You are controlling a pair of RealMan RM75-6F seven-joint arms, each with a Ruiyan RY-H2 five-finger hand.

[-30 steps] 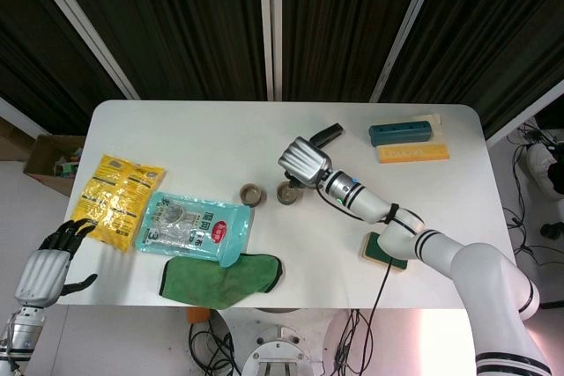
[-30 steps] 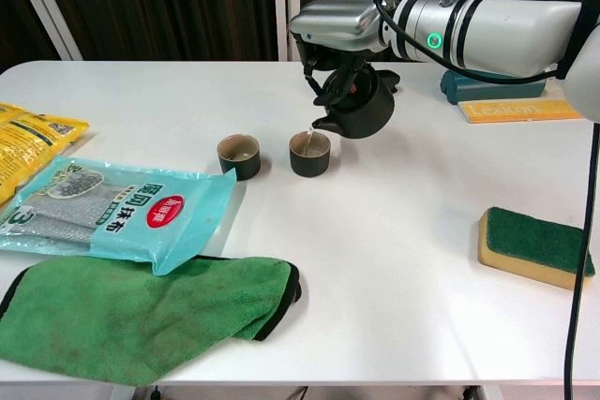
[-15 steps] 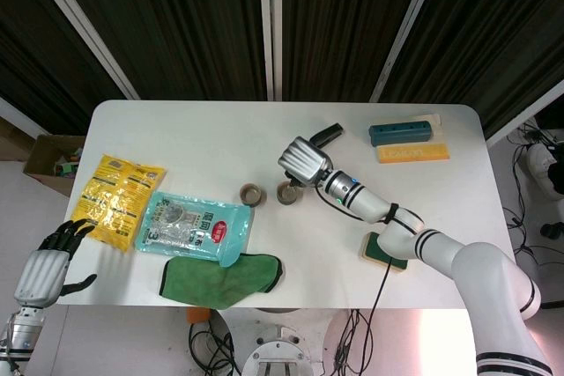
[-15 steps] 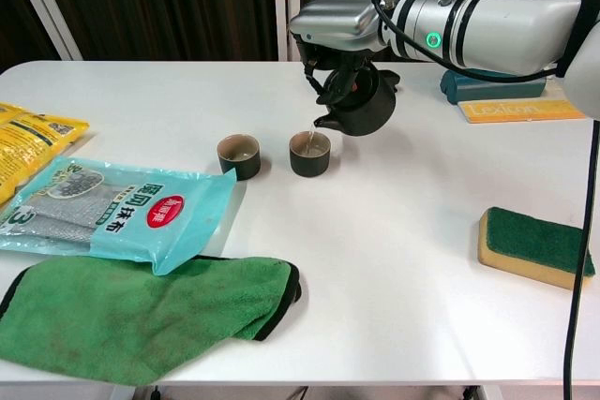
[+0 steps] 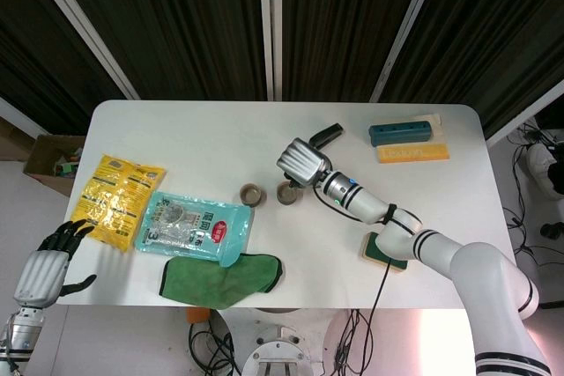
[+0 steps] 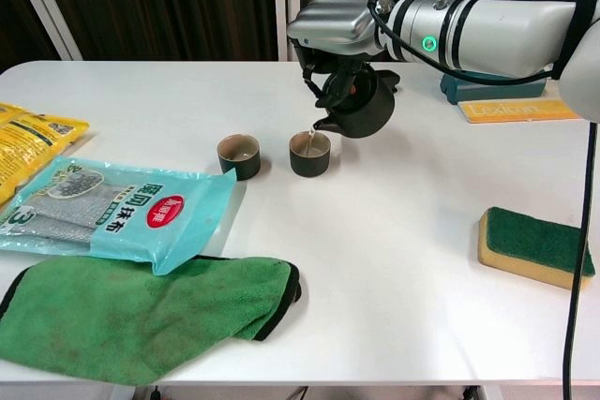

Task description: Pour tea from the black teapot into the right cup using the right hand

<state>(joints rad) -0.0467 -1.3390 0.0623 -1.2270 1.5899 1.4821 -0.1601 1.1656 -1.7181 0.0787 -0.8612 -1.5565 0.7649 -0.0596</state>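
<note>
My right hand (image 6: 339, 23) grips the black teapot (image 6: 360, 108) from above and holds it tilted, spout down, just over the right cup (image 6: 309, 154). A thin stream runs from the spout into that cup. The left cup (image 6: 238, 155) stands beside it, apart from the pot. In the head view the right hand (image 5: 300, 163) covers most of the teapot, whose handle (image 5: 328, 135) sticks out behind, and the right cup (image 5: 286, 193) shows below it. My left hand (image 5: 48, 263) hangs off the table's left edge, fingers spread and holding nothing.
A green cloth (image 6: 141, 314) and a teal packet (image 6: 112, 211) lie at the front left, a yellow packet (image 6: 28, 142) beyond them. A sponge (image 6: 534, 245) sits at the right. A blue box (image 5: 402, 134) and an orange box (image 5: 412, 153) lie at the back right.
The right hand and teapot have held still while the pour goes on. The left hand has not moved.
</note>
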